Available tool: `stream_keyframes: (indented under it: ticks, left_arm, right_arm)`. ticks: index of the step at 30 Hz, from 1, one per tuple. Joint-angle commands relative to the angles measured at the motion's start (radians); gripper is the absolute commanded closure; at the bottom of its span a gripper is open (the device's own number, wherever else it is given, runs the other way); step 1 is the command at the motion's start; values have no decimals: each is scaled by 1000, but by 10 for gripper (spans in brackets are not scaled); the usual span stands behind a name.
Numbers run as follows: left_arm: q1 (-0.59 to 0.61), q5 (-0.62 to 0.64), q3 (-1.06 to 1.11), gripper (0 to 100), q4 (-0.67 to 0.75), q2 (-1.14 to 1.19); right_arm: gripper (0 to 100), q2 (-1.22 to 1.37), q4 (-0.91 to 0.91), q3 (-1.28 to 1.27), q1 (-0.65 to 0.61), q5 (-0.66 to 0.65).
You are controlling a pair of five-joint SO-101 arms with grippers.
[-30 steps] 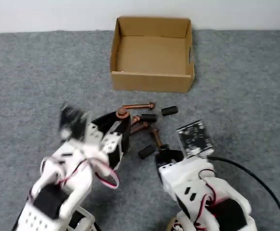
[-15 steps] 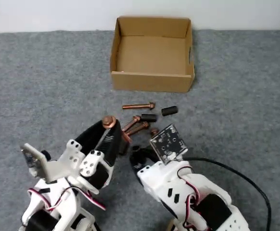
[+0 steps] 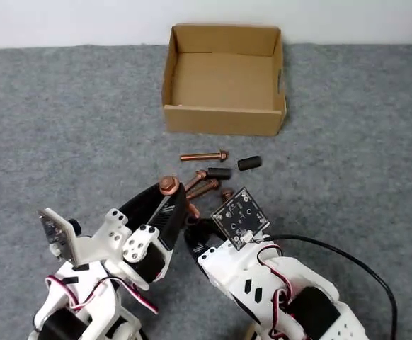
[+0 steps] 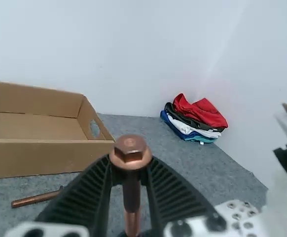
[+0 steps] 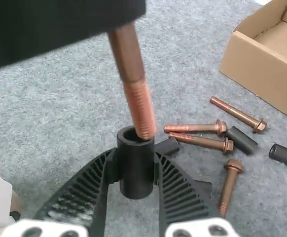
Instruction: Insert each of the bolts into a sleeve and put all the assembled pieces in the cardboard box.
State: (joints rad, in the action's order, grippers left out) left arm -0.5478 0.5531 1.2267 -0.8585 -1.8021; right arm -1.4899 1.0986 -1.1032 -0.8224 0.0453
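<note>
- The left gripper (image 3: 169, 197) sat at lower centre-left of the high view. Its jaws were clamped narrowly on the shank of a copper bolt (image 3: 167, 185), just under the hex head.
- In the left wrist view, the same bolt (image 4: 130, 170) stood upright between the ribbed black fingers (image 4: 87, 190), head uppermost.
- The right gripper (image 5: 135, 160) was closed around a black sleeve (image 5: 135, 165), which it held upright with its open end facing up.
- The bolt's threaded end (image 5: 141, 111) came down at a slight tilt and met the sleeve's mouth, the tip at or just inside the rim.
- In the high view the two grippers were close together just below the middle of the frame. The right gripper (image 3: 195, 232) lay just right of the left one.
- The cardboard box (image 3: 224, 120) stood at upper centre of the high view, open and with nothing inside, well apart from both grippers.
- Loose bolts (image 3: 202, 156) and two loose sleeves (image 3: 248, 163) lay on the grey mat (image 3: 50, 106) between the box and the grippers.
- A pile of folded clothes (image 4: 195, 118) lay against the wall behind.
</note>
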Motion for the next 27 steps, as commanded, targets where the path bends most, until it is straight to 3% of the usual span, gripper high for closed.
stream_keyframes:
  ticks: [1, 22, 27]
  left_arm:
    - [2, 8, -48, 996, 0, -3]
    - [-8, -20, -84, 996, -115, -2]
    - [-87, -20, -33, 995, -178, 0]
  right_arm:
    - [991, -7, -25, 66, -5, -25]
    - [991, 1, -70, 115, 33, -104]
    - [991, 1, -105, 115, 33, -209]
